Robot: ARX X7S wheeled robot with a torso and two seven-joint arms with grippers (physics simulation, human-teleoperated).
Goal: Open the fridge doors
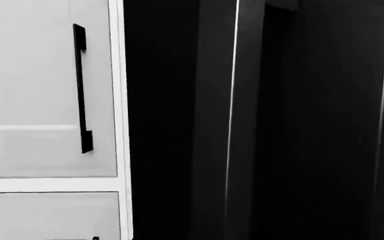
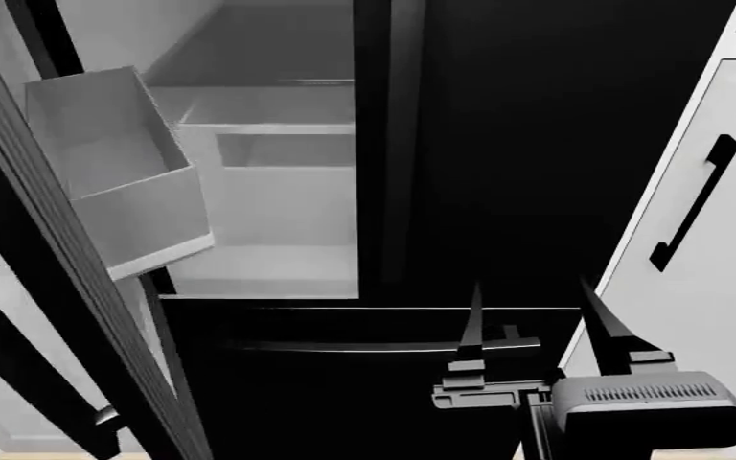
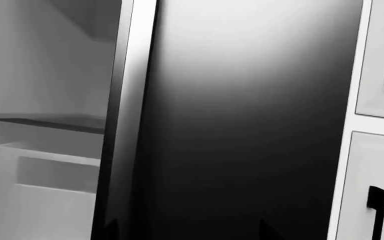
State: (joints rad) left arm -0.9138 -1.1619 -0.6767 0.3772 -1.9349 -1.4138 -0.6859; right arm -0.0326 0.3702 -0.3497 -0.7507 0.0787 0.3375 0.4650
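The right hand (image 2: 531,316) is reaching forward at about 5 o'clock in the head view, its two thin dark fingers (image 2: 473,321) standing well apart and pointing up at the closed right fridge door (image 2: 560,144), with nothing between them. The left hand is not showing in any view, so I cannot tell how its fingers are standing.

The fridge doors are tall glossy black panels. The right one is sitting shut, filling 12 to 2 o'clock, a soft sheen running down it in the right wrist view. The left fridge door (image 2: 35,240) is swinging wide open at 9 o'clock, showing a light grey inner face carrying a box-shaped bin (image 2: 112,172) that looks empty. Inside the fridge, pale matte shelves (image 2: 265,125) and a drawer-like compartment (image 2: 285,201) are lying bare. Below, a wide black drawer front (image 2: 342,383) is carrying a horizontal handle. A white cabinet door (image 2: 726,249) with a black bar handle (image 2: 694,201) is standing at 3 o'clock.
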